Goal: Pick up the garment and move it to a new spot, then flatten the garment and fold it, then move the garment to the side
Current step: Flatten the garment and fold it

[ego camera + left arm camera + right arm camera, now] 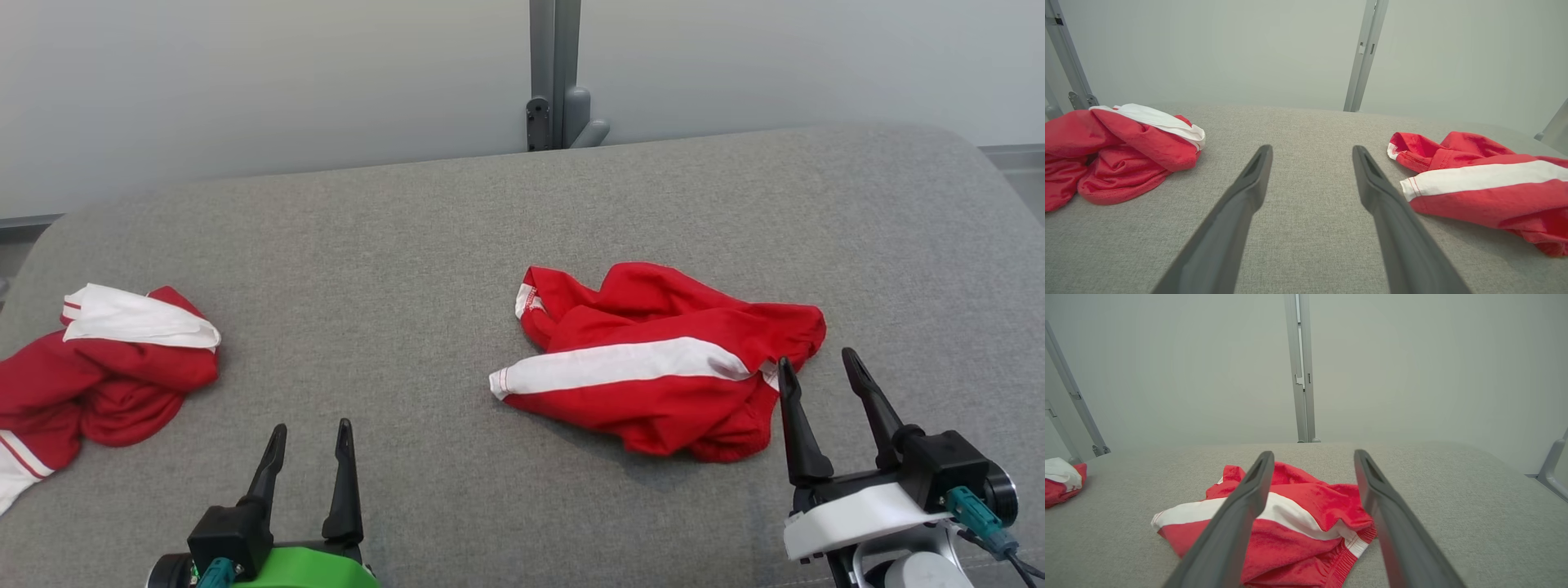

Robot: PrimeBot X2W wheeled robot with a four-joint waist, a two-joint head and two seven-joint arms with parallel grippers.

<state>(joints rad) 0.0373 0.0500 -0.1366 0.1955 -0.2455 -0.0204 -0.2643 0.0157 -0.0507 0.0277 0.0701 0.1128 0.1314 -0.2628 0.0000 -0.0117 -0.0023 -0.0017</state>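
A crumpled red garment (661, 359) with a white stripe lies right of centre on the grey cushioned surface (424, 269). It lies at the right edge of the left wrist view (1478, 183) and ahead of the fingers in the right wrist view (1290, 522). My right gripper (820, 363) is open just off its right end, with nothing between the fingers (1372, 486). My left gripper (314, 433) is open over bare fabric near the front edge, well left of the garment (1312, 151).
A second bunched red and white garment (98, 367) lies at the left edge of the surface (1122, 151) (1061, 477). Behind the surface stand a pale wall and a grey metal post (555, 73).
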